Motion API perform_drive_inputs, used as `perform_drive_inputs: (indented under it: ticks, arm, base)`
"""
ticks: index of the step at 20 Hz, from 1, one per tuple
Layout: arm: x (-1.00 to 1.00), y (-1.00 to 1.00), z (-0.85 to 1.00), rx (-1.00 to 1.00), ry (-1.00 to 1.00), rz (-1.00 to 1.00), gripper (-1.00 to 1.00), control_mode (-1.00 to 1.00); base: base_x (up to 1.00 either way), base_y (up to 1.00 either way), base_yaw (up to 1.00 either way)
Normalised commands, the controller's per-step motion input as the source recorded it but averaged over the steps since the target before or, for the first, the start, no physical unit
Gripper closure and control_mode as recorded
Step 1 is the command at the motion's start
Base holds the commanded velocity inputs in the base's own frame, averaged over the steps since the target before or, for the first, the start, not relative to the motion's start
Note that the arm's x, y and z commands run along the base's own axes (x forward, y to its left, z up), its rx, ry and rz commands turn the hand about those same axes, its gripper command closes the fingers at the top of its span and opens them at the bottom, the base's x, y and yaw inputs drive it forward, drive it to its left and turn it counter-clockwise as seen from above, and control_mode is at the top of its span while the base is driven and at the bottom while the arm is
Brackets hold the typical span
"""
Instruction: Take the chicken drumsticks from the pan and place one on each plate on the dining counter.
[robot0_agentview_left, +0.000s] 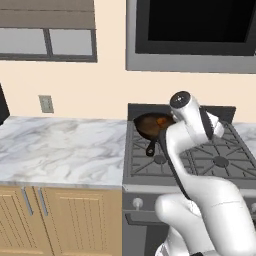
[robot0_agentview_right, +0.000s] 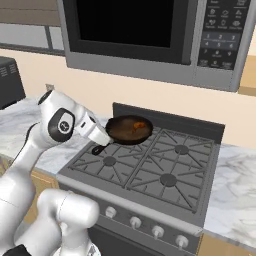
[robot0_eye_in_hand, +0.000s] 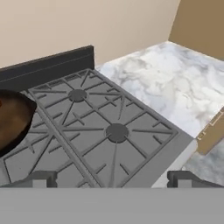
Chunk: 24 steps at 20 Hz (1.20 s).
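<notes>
- Dark fingertips of the tool (robot0_eye_in_hand: 112, 178) stand wide apart, released, nothing between them; we see stove (robot0_eye_in_hand: 109, 131) grates beyond.
- Pan (robot0_agentview_right: 129, 129) sits on the stove's rear left burner, handle toward the front.
- Orange-brown chicken drumsticks (robot0_agentview_right: 136, 127) lie inside the pan.
- Marble worktop (robot0_agentview_left: 55, 145) flanks the stove.

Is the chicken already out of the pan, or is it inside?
Inside: orange-brown chicken drumsticks lie in the pan on the stove.
</notes>
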Motion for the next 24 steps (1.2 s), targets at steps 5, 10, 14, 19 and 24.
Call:
perform_drive_inputs:
  ticks: [5, 10, 14, 19, 24]
  arm:
    - [0.61, -0.04, -0.05, 0.00, -0.09, 0.00, -1.00, -1.00]
    - [0.83, 0.04, -0.09, 0.00, -0.04, 0.08, -1.00, -1.00]
    - [0.66, 0.01, -0.26, 0.03, 0.00, 0.13, -1.00, -1.00]
    - [0.60, 0.14, -0.32, 0.06, 0.13, 0.08, -1.00, -1.00]
    - [0.47, 0.14, -0.39, 0.01, 0.06, 0.00, -1.00, -1.00]
  base:
    - [0.00, 0.00, 0.00]
    - [0.00, 0.00, 0.00]
    - [0.00, 0.00, 0.00]
    - [0.00, 0.00, 0.00]
    - [0.00, 0.00, 0.00]
